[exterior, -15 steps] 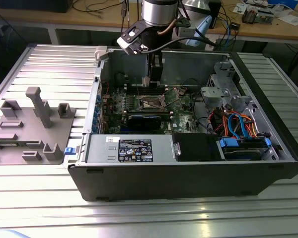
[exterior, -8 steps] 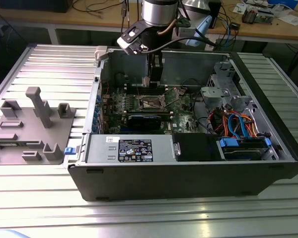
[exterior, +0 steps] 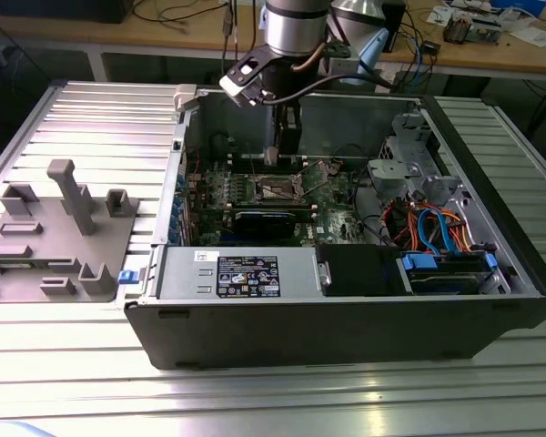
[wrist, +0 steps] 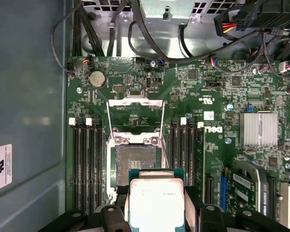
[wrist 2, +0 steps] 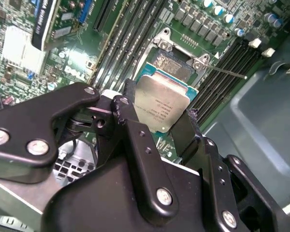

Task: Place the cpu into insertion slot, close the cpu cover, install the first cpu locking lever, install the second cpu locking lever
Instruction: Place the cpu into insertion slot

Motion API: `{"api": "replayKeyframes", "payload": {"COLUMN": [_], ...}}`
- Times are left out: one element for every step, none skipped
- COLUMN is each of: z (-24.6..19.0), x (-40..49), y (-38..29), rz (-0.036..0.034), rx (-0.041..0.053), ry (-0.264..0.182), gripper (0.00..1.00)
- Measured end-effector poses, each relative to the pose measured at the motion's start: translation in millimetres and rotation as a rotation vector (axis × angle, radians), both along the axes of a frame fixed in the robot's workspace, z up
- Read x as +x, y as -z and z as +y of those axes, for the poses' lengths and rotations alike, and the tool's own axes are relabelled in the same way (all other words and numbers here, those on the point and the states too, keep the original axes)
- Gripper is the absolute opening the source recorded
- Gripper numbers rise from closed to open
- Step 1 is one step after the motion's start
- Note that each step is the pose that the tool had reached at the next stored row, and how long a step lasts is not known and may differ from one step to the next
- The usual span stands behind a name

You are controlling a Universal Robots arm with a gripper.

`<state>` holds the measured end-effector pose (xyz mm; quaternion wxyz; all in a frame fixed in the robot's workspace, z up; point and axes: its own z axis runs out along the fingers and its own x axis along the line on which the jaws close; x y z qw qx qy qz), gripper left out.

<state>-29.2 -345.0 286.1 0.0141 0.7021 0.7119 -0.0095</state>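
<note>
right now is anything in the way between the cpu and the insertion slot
Nothing visible does. The gripper holds the cpu close by the insertion slot, whose dark contact field lies bare. The cpu cover is swung back off it, on the slot's far side from the cpu.

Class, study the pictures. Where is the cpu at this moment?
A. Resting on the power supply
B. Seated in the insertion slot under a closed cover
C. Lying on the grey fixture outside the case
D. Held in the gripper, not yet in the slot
D: in the first wrist view the cpu is clamped in the gripper, while the insertion slot lies bare and the cpu cover is swung open.
</note>
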Motion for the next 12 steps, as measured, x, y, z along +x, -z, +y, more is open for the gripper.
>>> {"api": "replayKeyframes", "payload": {"z": [0.8,2.0,2.3,2.3,2.3,2.3,2.3,2.3,2.3,2.3,2.3,2.3], "x": [0.8,2.3,2.8,2.9,2.9,2.9,2.9,2.9,3.0,3.0,3.0,3.0], "y": [1.8,5.4,9.0,9.6,9.6,9.7,9.7,9.7,9.7,9.7,9.7,9.7], "rz": [-0.0001,0.0,-0.0024,-0.0046,-0.0047,-0.0048,-0.0049,-0.0049,-0.0049,-0.0049,-0.0049,-0.0049], "rx": [0.0,-0.0002,-0.0003,-0.0009,-0.0016,-0.0015,-0.0015,-0.0024,-0.0026,-0.0026,-0.0025,-0.0026], "ry": [-0.001,-0.001,-0.001,-0.001,-0.001,-0.001,-0.001,-0.001,-0.001,-0.001,-0.001,-0.001], "gripper": [0.54,0.54,0.54,0.54,0.54,0.54,0.54,0.54,0.54,0.54,0.54,0.54]}}
